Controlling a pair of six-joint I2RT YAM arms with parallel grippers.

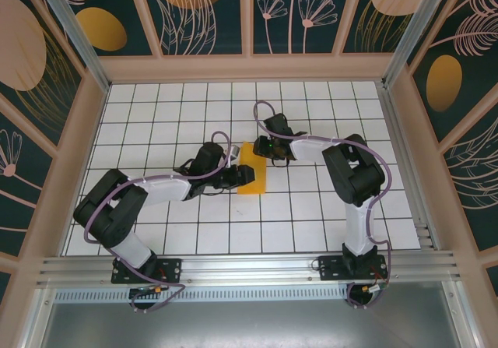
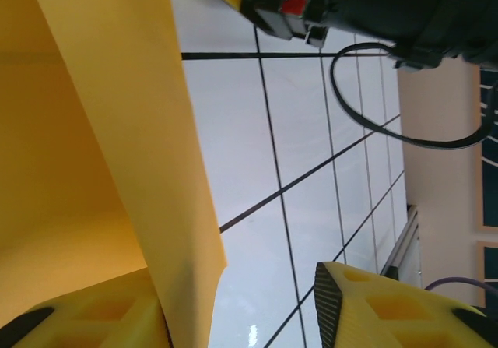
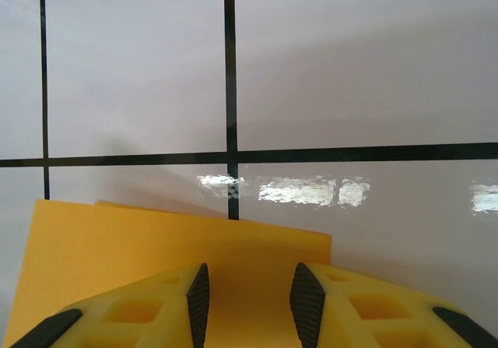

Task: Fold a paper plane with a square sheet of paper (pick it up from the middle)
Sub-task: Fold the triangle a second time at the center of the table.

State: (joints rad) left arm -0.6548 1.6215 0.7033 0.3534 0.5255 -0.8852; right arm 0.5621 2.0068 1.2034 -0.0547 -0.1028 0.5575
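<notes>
- The sheet of paper [image 1: 253,173] lies mid-table on the white tiled table [image 1: 311,223], between the two claws. It is orange-yellow and looks folded into a narrower strip.
- From the top view, the left gripper [image 1: 239,179] sits at the paper's left edge, toward its near end. The right gripper [image 1: 263,152] sits at the paper's far right corner.
- Left wrist view: the jaws are partly open, with a clear gap between the yellow fingers [image 2: 389,309].
- A raised flap of the paper runs down into that gap. It lies along the finger on the left of the picture and stays well off the other one, so it is not pinched.
- The right arm's black wrist [image 2: 373,5] is at the top of that view.
- Right wrist view: the jaws are partly open with a narrow gap, and the pads [image 3: 307,301] are not closed on anything.
- The paper lies flat on the tile under and between the tips, its far edge just past them. Cannot tell if the tips touch it.
</notes>
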